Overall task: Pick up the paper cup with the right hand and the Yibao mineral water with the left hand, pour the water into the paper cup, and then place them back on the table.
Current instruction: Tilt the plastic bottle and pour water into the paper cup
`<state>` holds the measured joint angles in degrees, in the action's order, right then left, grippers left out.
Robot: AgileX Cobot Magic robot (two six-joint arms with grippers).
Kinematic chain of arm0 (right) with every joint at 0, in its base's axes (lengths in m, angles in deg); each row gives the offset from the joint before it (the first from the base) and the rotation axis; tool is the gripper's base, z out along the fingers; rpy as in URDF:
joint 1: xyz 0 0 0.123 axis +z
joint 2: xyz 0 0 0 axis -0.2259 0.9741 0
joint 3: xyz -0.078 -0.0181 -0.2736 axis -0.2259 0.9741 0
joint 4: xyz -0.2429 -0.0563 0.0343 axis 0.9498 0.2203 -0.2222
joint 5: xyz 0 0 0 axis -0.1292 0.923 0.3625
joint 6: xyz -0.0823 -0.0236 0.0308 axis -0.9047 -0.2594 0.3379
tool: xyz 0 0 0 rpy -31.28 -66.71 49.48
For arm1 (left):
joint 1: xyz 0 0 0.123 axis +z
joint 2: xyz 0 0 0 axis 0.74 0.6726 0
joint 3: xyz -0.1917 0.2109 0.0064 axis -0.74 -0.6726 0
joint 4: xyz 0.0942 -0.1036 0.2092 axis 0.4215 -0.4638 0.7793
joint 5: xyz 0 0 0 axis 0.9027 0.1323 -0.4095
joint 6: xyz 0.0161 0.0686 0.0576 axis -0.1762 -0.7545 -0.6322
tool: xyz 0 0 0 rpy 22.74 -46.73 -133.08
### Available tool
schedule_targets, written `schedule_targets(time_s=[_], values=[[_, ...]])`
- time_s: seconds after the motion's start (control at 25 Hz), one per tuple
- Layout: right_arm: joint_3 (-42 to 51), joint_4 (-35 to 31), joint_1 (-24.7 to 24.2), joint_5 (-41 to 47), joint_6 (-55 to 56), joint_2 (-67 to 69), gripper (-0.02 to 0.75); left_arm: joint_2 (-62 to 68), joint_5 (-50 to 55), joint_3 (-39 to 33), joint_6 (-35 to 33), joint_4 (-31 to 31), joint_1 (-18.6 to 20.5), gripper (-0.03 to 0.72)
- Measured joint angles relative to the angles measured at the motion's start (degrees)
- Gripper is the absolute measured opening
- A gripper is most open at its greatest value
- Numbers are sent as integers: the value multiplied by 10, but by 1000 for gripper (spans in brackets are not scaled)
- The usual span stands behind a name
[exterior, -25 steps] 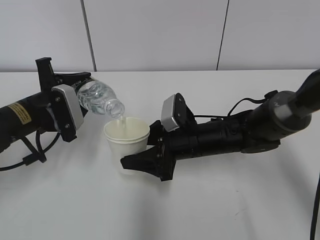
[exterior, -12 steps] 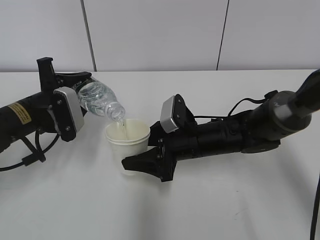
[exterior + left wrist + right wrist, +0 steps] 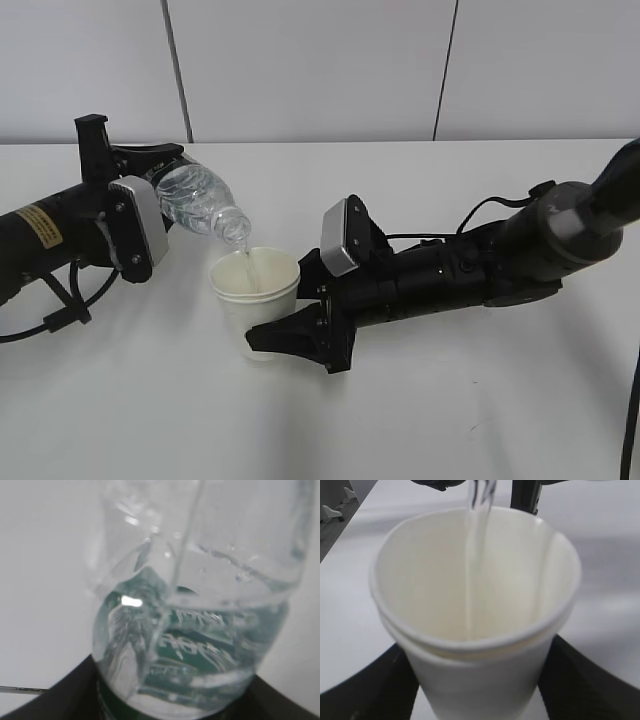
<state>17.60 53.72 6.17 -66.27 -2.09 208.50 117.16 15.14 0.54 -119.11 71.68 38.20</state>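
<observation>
While your white worktop [image 3: 420, 410] runs back to a pale panelled wall [image 3: 310, 70], your left claw [image 3: 135, 165] grips the green-labelled, unreadable Yibao mineral water [image 3: 200, 200], tilted at 10 o'clock above the paper cup [image 3: 255, 290] clasped by your right claw [image 3: 290, 335].

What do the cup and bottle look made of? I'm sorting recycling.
The cup looks like matte cream paper, judging by its rolled rim and dull wall. The bottle looks like thin clear glossy plastic: transparent, with bright glints and a green printed label.

pale panelled wall [image 3: 310, 70], dark seams
</observation>
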Motion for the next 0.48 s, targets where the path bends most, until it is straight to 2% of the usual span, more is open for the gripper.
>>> schedule_targets(time_s=[0.48], values=[[0, 2, 0, 0, -17, 0, 531, 0, -1, 0, 0, 0, 0, 386]])
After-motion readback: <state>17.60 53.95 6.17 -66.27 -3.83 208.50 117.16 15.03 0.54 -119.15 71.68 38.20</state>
